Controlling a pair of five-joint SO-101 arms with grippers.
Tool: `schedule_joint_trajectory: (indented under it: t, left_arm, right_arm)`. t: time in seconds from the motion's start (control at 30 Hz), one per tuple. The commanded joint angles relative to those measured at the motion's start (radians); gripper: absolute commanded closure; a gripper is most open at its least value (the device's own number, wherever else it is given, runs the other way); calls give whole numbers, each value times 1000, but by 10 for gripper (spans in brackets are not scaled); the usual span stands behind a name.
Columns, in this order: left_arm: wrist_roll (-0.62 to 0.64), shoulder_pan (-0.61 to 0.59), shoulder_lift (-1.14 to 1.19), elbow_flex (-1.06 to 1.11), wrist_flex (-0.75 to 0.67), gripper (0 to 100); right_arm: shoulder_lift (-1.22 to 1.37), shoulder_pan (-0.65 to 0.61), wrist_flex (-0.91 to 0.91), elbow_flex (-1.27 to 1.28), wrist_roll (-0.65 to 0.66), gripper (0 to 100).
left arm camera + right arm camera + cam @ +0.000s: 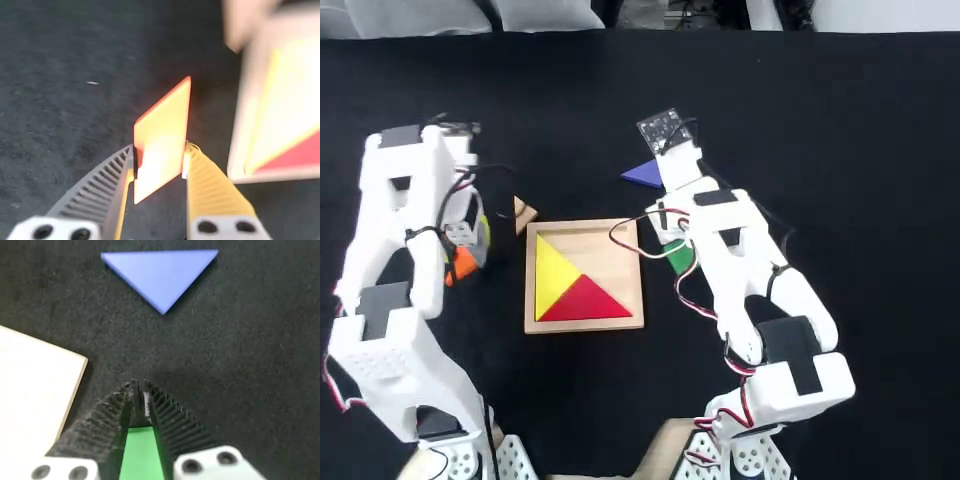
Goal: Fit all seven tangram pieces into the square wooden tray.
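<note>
- High view: one black bench (840,120), with one square wooden tray (620,240) at its middle, between two white arms (390,330).
- Inside the tray, two pieces edge to edge: one yellow triangle (555,272) and one red triangle (588,300); bare wood over the rest of the tray floor.
- Loose on the bench: one blue triangle (642,174) beyond the tray's far right corner, and one small tan wooden piece (523,212) just off the far left corner.
- Left jaws clamped on one orange four-sided flat piece (463,264), left of the tray and apart from it.
- Right jaws shut and empty over one green flat piece (680,255), just beside the tray's right edge.
- Pale fabric (470,12) past the bench's far edge.
- Left wrist view: orange piece (162,137) gripped by its lower part between one grey jaw and one yellow jaw, standing out past their tips; tray rim (245,125) close alongside, with yellow (295,100) and red (300,152) inside; tan piece (245,22) blurred, near the tray's corner.
- Right wrist view: black jaws nearly together, green piece (141,455) on the bench seen between them, behind their tips; one tray corner (35,385) to one side; blue triangle (161,272) flat on the bench ahead, well apart from the jaw tips.
</note>
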Motion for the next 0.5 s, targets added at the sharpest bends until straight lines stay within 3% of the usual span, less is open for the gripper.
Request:
schedule_joint_trajectory:
  t: [0.0,0.2,0.47]
  left_arm:
    - [55,-27,29,22,-74,953]
    - [86,-44,57,59,-138,787]
    - [107,-101,8,25,-149,773]
  right_arm:
    - [-54,6,-17,-5,0,987]
    - [-54,6,-17,-5,0,987]
    - [-54,6,-17,-7,0,987]
